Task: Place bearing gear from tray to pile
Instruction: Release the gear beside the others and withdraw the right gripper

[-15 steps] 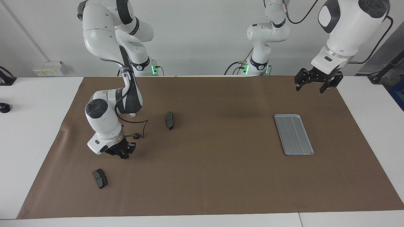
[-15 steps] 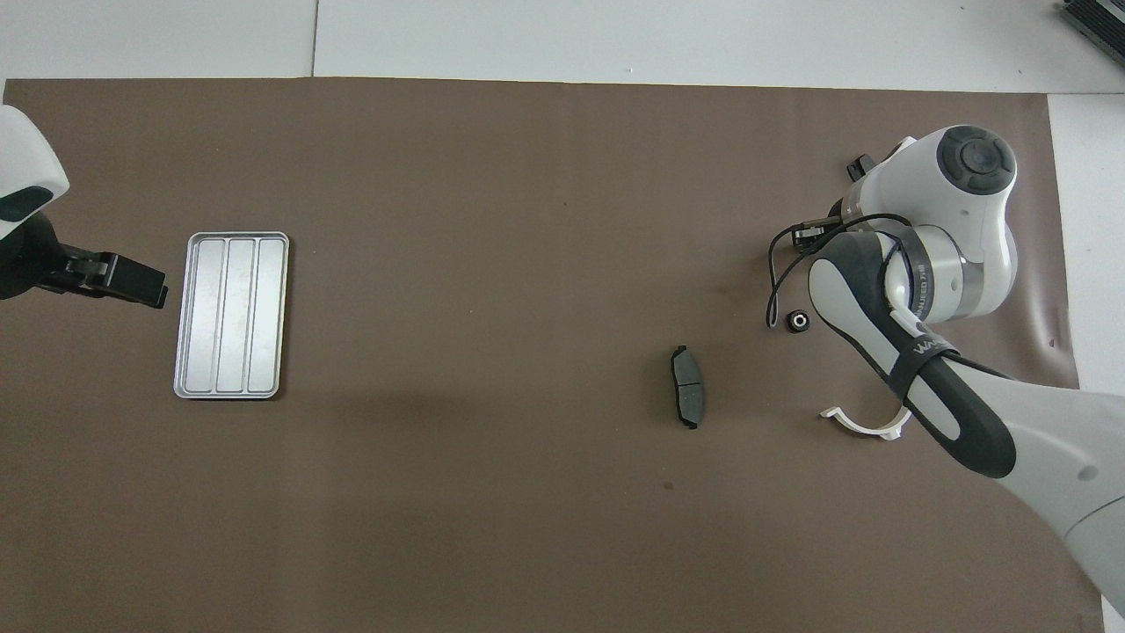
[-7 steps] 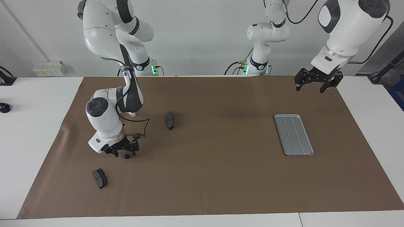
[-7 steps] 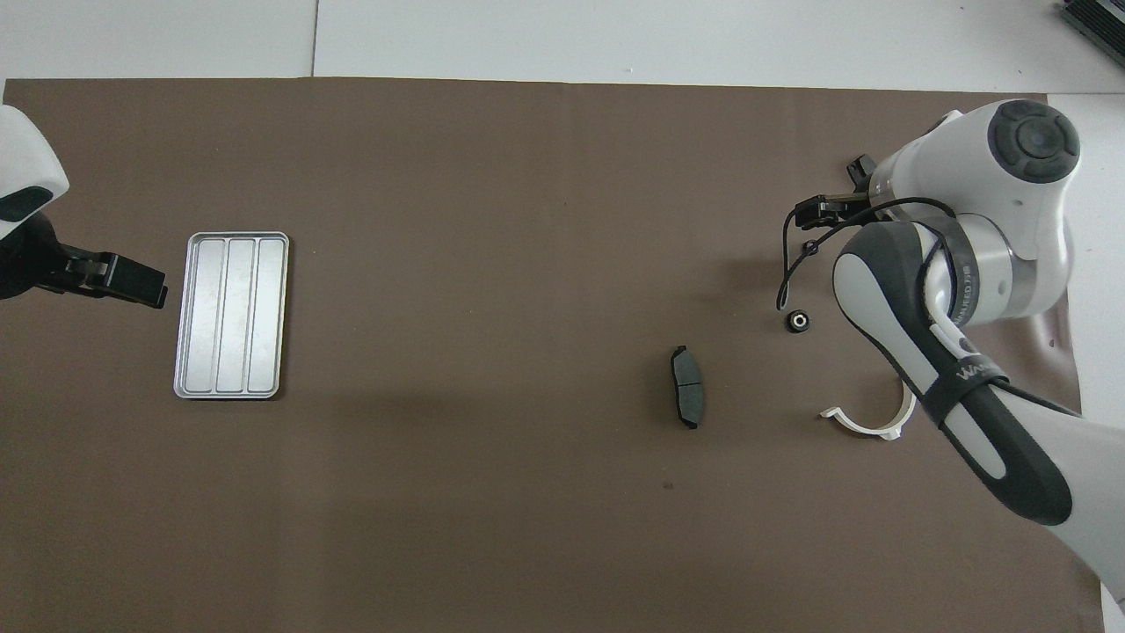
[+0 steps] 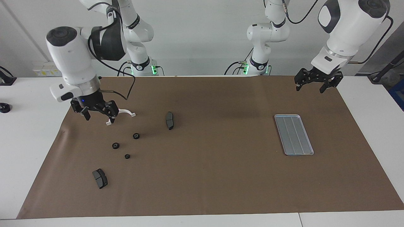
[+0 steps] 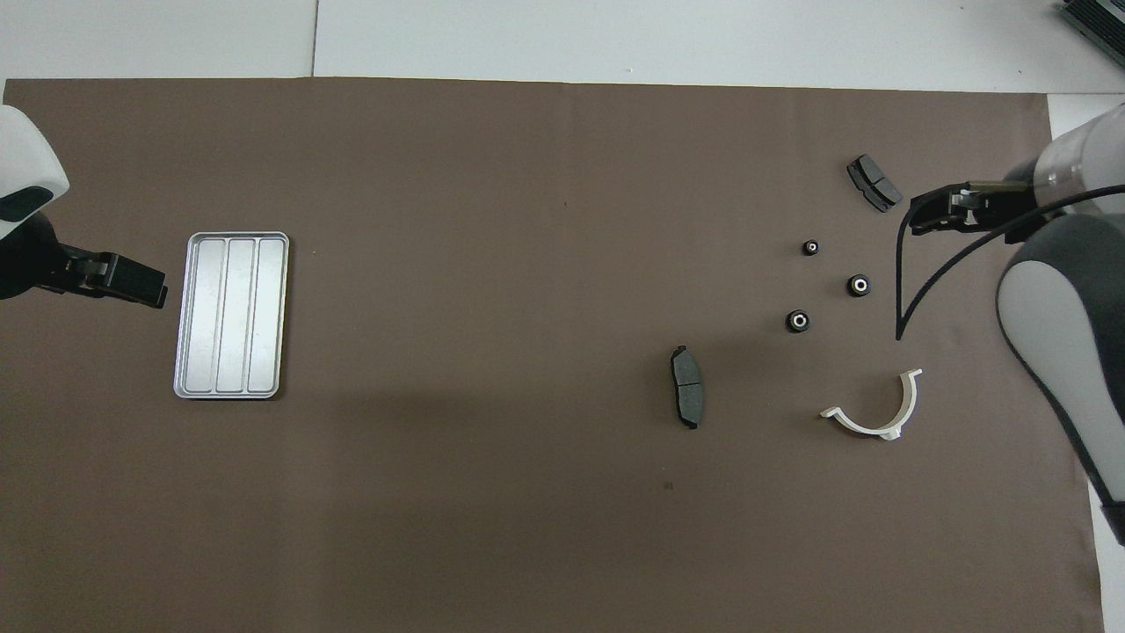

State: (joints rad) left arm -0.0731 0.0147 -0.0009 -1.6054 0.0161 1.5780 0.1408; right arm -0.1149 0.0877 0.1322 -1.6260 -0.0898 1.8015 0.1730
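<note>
Three small black bearing gears lie loose on the brown mat at the right arm's end of the table, well apart from the tray. One second ago the right gripper was low over the gear lying farthest from the robots; it has since let go and risen, and now hangs with its fingers spread and empty, high up near the gears. The tray holds nothing, so the transfer looks complete, with the arm pulling back. The left gripper waits in the air, released, near the tray. Two dark brake pads flank the gears.
</note>
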